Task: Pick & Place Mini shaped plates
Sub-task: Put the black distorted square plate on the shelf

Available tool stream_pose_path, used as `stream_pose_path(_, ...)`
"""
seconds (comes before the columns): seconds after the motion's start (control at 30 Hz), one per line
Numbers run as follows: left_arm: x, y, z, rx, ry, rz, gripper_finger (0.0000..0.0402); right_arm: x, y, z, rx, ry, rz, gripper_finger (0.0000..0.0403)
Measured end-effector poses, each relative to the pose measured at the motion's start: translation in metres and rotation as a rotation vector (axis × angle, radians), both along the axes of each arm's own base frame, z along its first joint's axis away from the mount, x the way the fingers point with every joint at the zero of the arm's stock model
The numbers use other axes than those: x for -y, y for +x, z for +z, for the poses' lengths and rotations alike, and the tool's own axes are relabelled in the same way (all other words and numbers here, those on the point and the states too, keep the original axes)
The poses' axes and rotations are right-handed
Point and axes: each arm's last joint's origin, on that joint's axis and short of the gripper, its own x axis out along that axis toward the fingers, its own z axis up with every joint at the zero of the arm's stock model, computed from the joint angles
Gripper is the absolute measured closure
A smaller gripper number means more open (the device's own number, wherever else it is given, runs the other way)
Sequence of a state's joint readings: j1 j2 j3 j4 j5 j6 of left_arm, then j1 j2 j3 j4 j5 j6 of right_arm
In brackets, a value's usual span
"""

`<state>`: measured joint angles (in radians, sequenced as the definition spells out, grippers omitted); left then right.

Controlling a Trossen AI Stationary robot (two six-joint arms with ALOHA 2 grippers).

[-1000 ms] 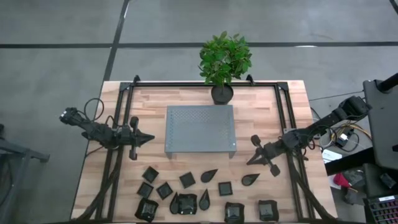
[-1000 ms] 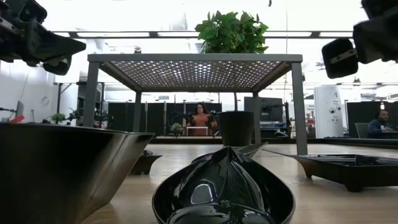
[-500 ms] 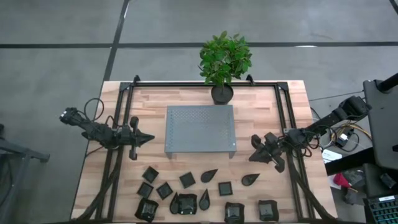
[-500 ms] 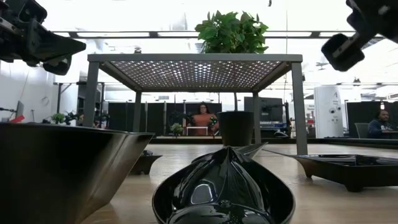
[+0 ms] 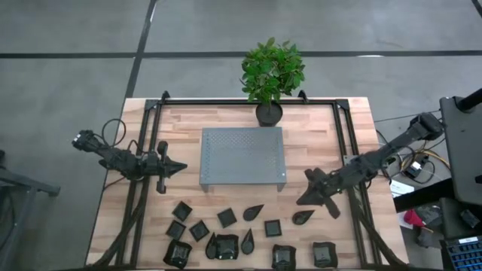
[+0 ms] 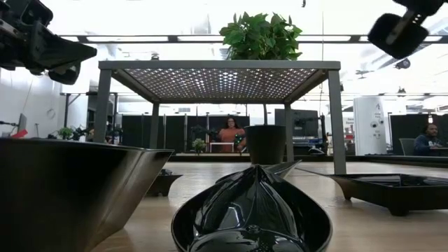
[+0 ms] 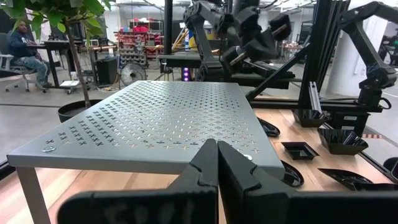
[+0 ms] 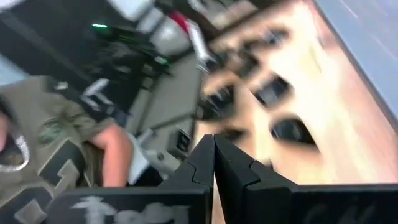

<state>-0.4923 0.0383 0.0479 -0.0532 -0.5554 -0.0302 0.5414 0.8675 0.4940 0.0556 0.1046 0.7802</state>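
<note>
The room is a big open workshop with a grey concrete floor (image 5: 68,68) and a person seated at a far desk (image 7: 25,43). The wooden table (image 5: 354,120) carries a grey perforated platform (image 5: 242,154) at its centre and a potted plant (image 5: 271,75) at the far edge. Along the near edge lie the mini shaped plates (image 5: 248,233), scattered in loose rows. The left gripper (image 5: 181,167) hangs beside the platform, fingers pressed together; the right gripper (image 5: 300,200) hovers over the plates, pressed together too, empty.
</note>
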Motion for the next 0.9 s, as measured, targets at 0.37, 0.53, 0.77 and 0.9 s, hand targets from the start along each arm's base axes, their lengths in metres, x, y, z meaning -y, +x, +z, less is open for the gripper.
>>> stream_pose_path(0.37,0.000,0.000,0.000,0.000,0.000,0.000,0.0401,-0.051,0.014,0.021,-0.345,0.125,-0.025,0.0394)
stream_pose_path(0.53,0.000,0.000,0.000,0.001,-0.001,0.000,0.0401,-0.082,0.017,0.022,-0.622,0.083,-0.053,0.0394)
stream_pose_path(0.77,0.000,0.000,0.000,0.001,0.000,0.000,0.0401,-0.130,0.019,0.034,-0.900,-0.150,-0.074,0.0394)
stream_pose_path(0.9,0.000,0.000,0.000,0.001,0.000,0.000,0.0401,-0.161,0.024,0.034,-0.968,-0.241,-0.050,0.0394)
